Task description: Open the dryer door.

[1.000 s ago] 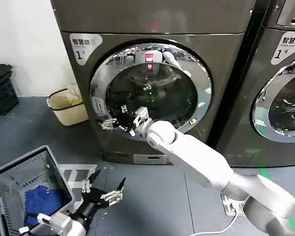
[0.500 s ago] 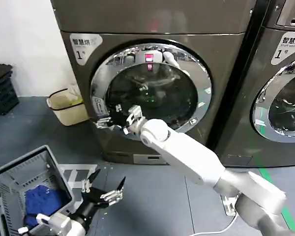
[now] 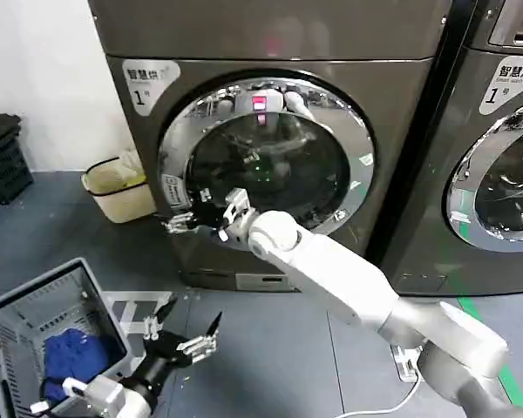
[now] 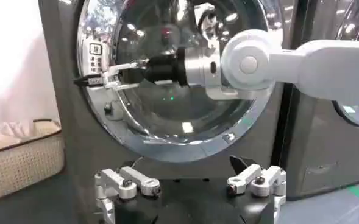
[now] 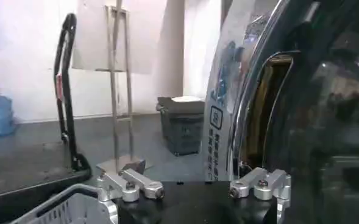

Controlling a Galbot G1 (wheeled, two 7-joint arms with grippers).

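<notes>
While right hand [image 3: 185, 219] opens | dryer door [image 3: 266, 161] left rim between fingers

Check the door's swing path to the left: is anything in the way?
Nothing visible blocks it close in. The right end effector is at the door's left rim. A beige bin sits on the floor left of the dryer, near the wall, and a wide swing might reach it. The left end effector and the basket are lower, in front.

grey basket [image 3: 22, 305] holding blue cloth [image 3: 74, 357] | beige bin [image 3: 118, 187] by wall | second machine [image 3: 497, 148] at right
</notes>
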